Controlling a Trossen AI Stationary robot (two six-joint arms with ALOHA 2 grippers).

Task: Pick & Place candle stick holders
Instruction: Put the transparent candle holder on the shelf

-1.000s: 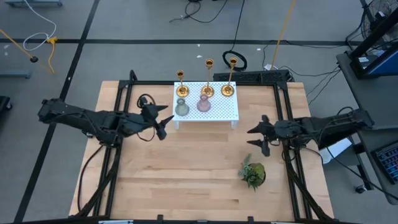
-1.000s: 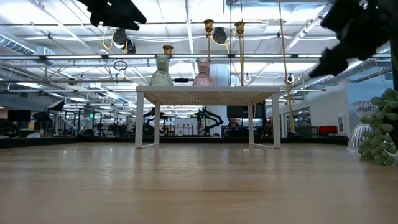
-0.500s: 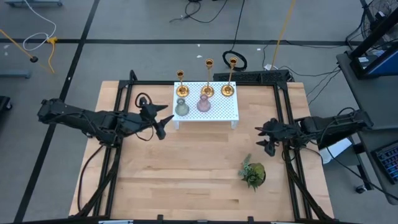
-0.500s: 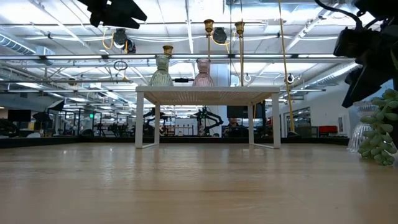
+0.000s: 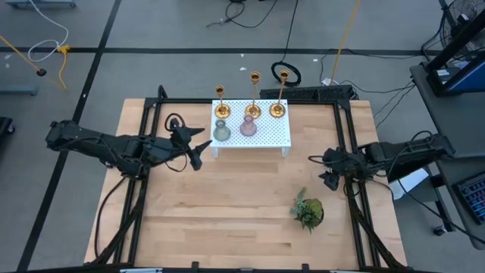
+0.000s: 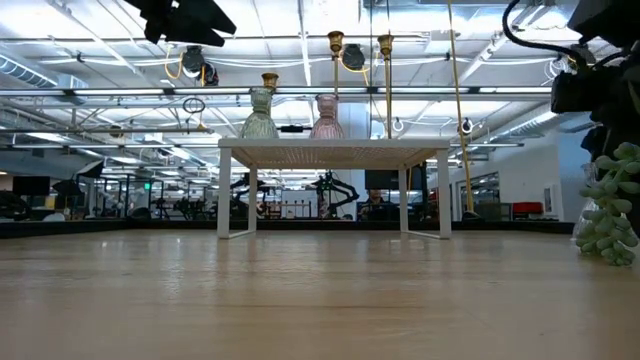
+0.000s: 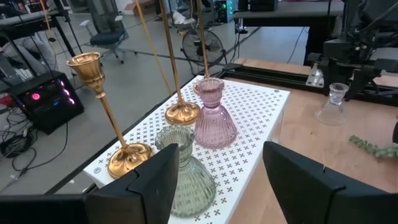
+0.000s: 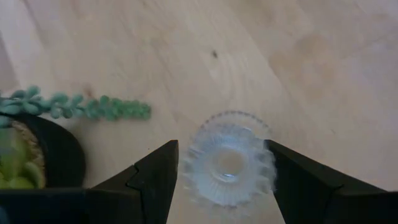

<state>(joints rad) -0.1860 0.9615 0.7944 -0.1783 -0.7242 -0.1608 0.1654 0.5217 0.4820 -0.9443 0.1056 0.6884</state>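
Three gold candle stick holders stand by their round bases (image 5: 220,111) (image 5: 253,111) (image 5: 278,110) along the far edge of a white perforated stand (image 5: 267,138); the left wrist view shows all three of them (image 7: 127,155) (image 7: 181,113). My left gripper (image 5: 200,149) is open and empty, level, at the stand's left end. My right gripper (image 5: 324,171) is open and points down at the table's right side. Its fingers stand on either side of a small clear glass vase (image 8: 229,165) that stands on the table.
A greenish glass vase (image 5: 221,133) and a pink one (image 5: 248,127) stand on the white stand in front of the candle stick holders. A small green plant in a dark pot (image 5: 308,211) stands on the table just near of my right gripper.
My right gripper has drawn back toward the table's right edge, gone down and tipped its fingers downward over the clear glass vase. My left arm has kept still.
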